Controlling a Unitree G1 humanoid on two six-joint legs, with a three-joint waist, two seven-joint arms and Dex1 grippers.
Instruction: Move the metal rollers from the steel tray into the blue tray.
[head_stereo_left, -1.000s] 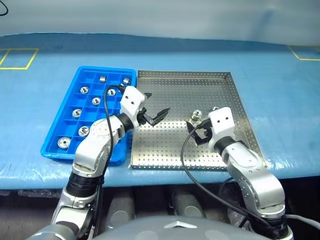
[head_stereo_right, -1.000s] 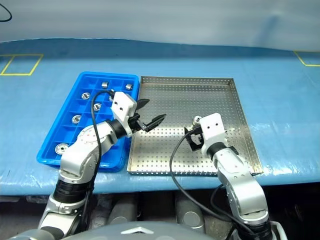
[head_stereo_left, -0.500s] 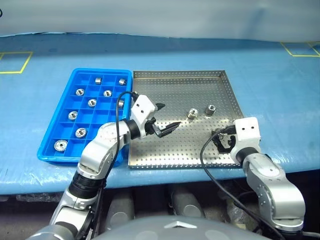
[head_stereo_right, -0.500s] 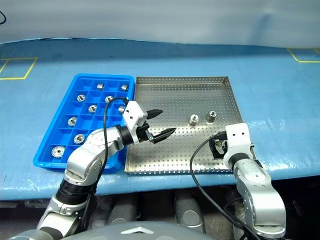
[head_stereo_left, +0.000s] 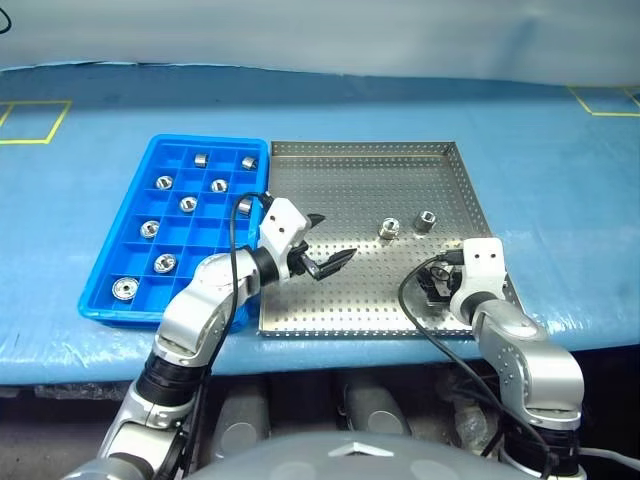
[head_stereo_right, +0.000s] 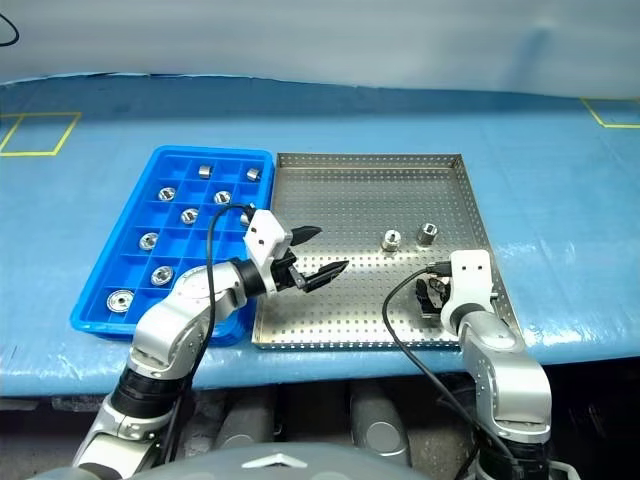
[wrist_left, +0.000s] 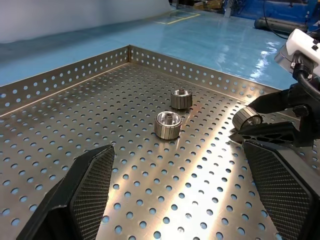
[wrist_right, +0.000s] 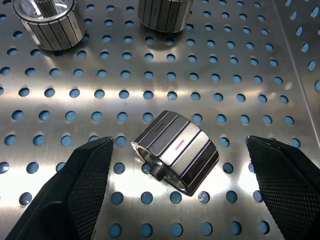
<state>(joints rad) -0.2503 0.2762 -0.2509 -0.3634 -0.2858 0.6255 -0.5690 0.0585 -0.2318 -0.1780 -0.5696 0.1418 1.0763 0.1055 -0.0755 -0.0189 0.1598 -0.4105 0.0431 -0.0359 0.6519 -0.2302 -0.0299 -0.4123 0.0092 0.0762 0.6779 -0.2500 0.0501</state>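
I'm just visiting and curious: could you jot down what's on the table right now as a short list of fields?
Steel tray: holds three metal rollers
Upright rollers: two
Tipped roller: on its side, between the right gripper's open fingers
Right gripper: open, low over the tray
Left gripper: open, empty, over the tray
Blue tray: rollers in several compartments

Head stereo pair looks forward and down from above both arms, taking in the whole steel tray (head_stereo_left: 370, 190) and blue tray (head_stereo_left: 115, 240) from a little way off. Left wrist cam sits low, looking level across the perforated floor toward two upright rollers (wrist_left: 168, 124). Right wrist cam looks steeply down, close on a tipped roller (wrist_right: 176, 150); both wrist views share that tray floor.
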